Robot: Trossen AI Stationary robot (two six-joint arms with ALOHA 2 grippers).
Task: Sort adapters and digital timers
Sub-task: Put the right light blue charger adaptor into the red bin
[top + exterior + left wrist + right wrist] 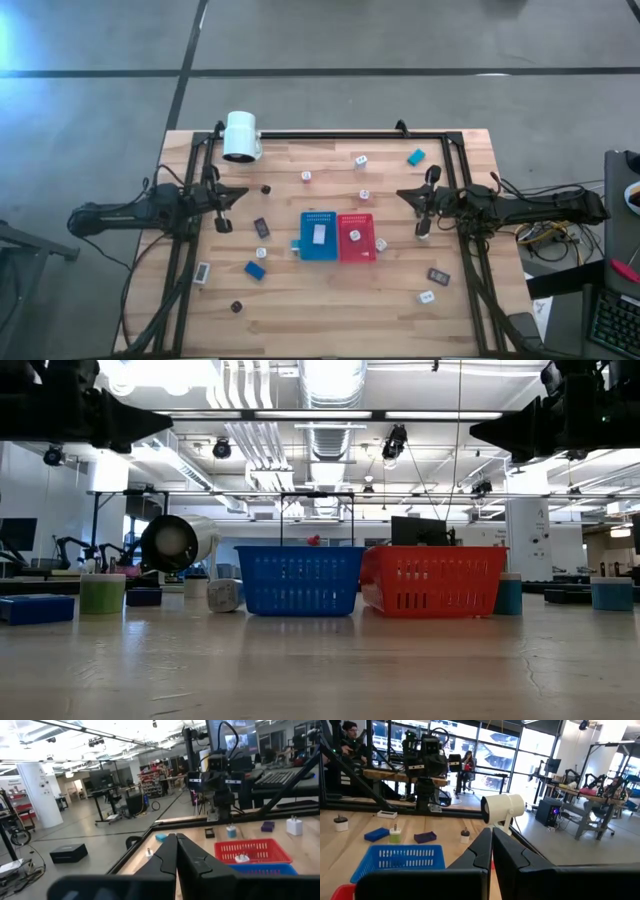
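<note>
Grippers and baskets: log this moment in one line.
left gripper: shut, empty, raised | right gripper: shut, empty, raised | blue basket: one timer | red basket: one adapter

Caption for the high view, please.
Both grippers, left and right, shut and empty, flank the blue basket and red basket.

A grey concrete floor (pixel 330 40) crossed by dark lines surrounds the wooden tabletop (pixel 330 310). Overhead run bright strip lights (pixel 330 415) and silver ducts (pixel 330 380). Tall windows (pixel 485 740), a white column (pixel 42 795) and workbenches with monitors (pixel 102 780) fill the room.
</note>
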